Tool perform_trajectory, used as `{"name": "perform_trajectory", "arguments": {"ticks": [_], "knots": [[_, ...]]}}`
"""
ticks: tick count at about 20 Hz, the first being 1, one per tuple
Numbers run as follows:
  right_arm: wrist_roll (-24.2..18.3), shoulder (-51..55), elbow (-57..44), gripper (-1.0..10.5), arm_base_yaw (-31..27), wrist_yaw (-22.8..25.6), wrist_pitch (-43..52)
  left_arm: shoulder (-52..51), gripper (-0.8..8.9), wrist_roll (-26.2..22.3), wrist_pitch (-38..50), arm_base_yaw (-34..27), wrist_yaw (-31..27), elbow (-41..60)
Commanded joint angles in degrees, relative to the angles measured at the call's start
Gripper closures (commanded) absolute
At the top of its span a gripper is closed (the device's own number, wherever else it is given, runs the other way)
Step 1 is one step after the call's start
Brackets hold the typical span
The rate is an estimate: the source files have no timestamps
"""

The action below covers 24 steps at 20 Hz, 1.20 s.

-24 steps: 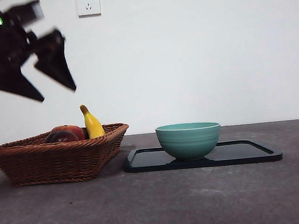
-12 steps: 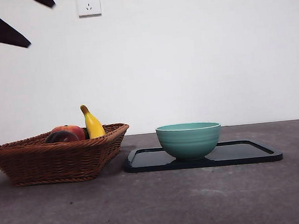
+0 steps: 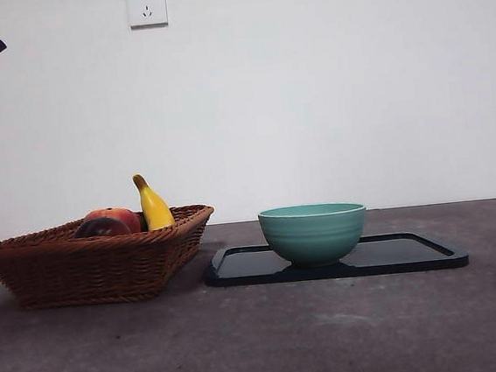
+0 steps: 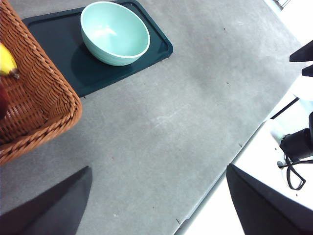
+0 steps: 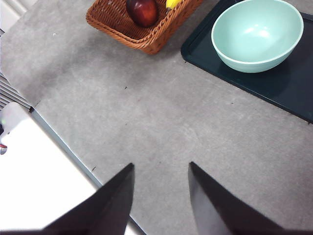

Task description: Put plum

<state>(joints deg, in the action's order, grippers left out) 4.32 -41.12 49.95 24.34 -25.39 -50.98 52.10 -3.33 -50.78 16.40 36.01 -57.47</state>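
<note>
Left tool [image 4: 159, 205] spread wide; bowl [image 4: 115, 32] on tray [image 4: 156, 46], basket [image 4: 34, 98] beside

Woven wicker basket [image 3: 97, 262], glossy glazed bowl [image 3: 313, 232], shiny tray [image 3: 413, 254], matt table [image 3: 263, 343].

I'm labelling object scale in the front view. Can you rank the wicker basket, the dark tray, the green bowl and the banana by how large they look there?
1. Dark tray and wicker basket: similar apparent width, though the basket looks taller; too close to rank.
2. Green bowl.
3. Banana, partly hidden inside the basket.
</note>
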Motion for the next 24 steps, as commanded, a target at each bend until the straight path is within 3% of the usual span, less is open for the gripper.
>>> {"name": "perform_trajectory", "arguments": {"ticks": [1, 5, 10, 13, 24], "knots": [[-0.2, -0.3, 0.5, 7.7, 0.3, -0.1, 0.4, 0.3, 3.78, -0.7, 0.5, 0.2, 0.4, -1.1], [0.9, -0.3, 0.5, 7.7, 0.3, 0.0, 0.4, 0.3, 3.77, -0.7, 0.5, 0.2, 0.4, -1.1], [8.3, -0.5, 0.5, 7.6, 0.2, 3.5, 3.8, 0.3, 3.77, -0.7, 0.7, 0.2, 0.4, -1.1], [11.7, -2.6, 1.5, 6.4, -0.1, 5.4, 8.3, 0.3, 3.77, -0.7, 0.8, 0.2, 0.4, -1.1], [9.5, -32.6, 19.5, 6.4, -6.5, 7.1, 11.4, 0.3, 3.77, -0.7, 0.9, 0.2, 0.4, -1.1]]}}
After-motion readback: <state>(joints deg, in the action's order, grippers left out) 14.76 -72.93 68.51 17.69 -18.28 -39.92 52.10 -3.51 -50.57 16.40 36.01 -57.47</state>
